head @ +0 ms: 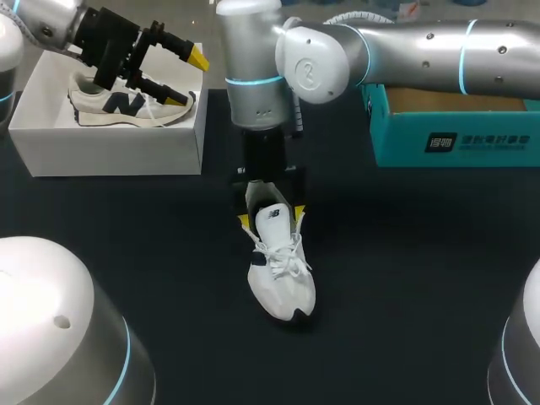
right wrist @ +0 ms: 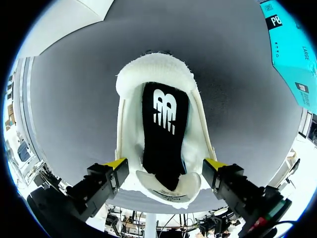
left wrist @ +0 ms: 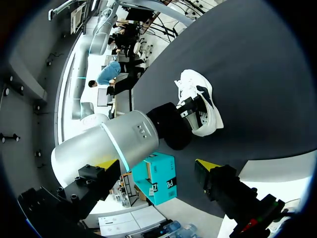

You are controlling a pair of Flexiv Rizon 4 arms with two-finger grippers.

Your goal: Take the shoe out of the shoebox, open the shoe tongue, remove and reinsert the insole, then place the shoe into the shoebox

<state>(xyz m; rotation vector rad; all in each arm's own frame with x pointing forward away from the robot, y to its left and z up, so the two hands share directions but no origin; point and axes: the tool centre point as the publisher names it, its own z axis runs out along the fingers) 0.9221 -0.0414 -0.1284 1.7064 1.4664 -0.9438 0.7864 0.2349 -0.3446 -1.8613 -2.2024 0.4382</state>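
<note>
A white lace-up shoe stands on the black table, toe toward the front edge. My right gripper hangs over its heel, open, one yellow-tipped finger on each side. In the right wrist view the shoe lies between the fingers of that gripper, and a black insole with a white logo lies inside it. My left gripper is open and holds nothing, above the white shoebox at the back left. The left wrist view shows its gripper facing the shoe and my right arm.
A second, cream and navy shoe lies in the white shoebox. A teal box sits at the back right, partly under my right arm. Bare black table surrounds the white shoe in front and on both sides.
</note>
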